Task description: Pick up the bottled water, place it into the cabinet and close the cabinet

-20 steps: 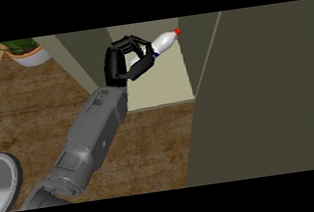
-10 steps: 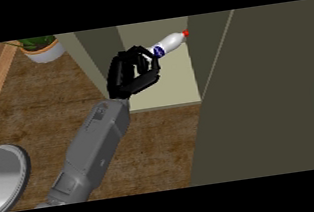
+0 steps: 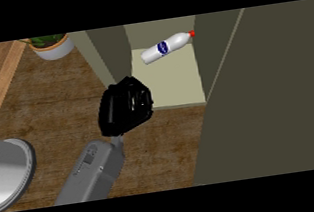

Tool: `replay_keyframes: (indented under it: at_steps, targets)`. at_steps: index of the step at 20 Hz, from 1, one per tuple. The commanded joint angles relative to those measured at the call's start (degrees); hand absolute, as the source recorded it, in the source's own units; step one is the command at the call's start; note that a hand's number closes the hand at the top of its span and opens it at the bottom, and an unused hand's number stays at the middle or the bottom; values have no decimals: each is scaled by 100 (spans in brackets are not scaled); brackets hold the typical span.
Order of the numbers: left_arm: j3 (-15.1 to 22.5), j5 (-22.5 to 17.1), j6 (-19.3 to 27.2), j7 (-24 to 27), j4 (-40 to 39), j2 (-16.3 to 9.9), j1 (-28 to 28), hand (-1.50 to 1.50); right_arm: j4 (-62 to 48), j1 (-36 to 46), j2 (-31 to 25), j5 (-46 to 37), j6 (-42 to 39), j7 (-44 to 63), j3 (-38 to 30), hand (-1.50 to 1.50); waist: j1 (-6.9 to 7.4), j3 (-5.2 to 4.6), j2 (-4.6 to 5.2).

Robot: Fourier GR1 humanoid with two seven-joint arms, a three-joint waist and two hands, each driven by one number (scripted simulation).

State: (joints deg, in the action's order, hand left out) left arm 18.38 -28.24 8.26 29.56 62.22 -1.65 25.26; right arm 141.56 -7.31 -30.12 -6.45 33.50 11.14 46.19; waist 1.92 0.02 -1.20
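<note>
Inside the cabinet (image 3: 175,77), bottled water (image 3: 165,47) is lying tilted, red cap pointing toward the open door (image 3: 277,91). One hand (image 3: 124,106) is hanging curled, holding nothing, before the cabinet; a potted plant (image 3: 50,45) is sitting beyond.

The bottle (image 3: 167,48) is seen lying tilted inside the open cabinet (image 3: 175,77), red cap toward the right. One hand (image 3: 124,106), fingers curled and holding nothing, is placed at the cabinet's front edge, apart from the bottle. A potted plant (image 3: 50,45) is set on the floor.
</note>
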Motion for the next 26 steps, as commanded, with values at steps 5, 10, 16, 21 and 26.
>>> replay_keyframes:
  at_steps: [5,10,16,21,26]
  targets:
    - [665,20,104,-370,2670,-626,-2334,150,418,432,-181,179,-589,399,320,150,107,-3,45]
    - [510,-194,-28,-450,3832,-1263,-3363,150,682,772,-132,178,-930,905,814,150,93,-15,35]
    - [416,-229,-48,-451,4956,-1744,-4291,150,500,1606,525,349,-1005,1662,670,150,72,-24,75]
    - [28,-521,-424,-170,5502,-2182,-5210,150,-105,2210,1307,-49,-772,2083,816,150,35,-28,61]
    - [-288,-670,-1124,532,5461,-2413,-6105,150,-790,3410,2379,-333,-730,2936,316,150,14,-28,74]
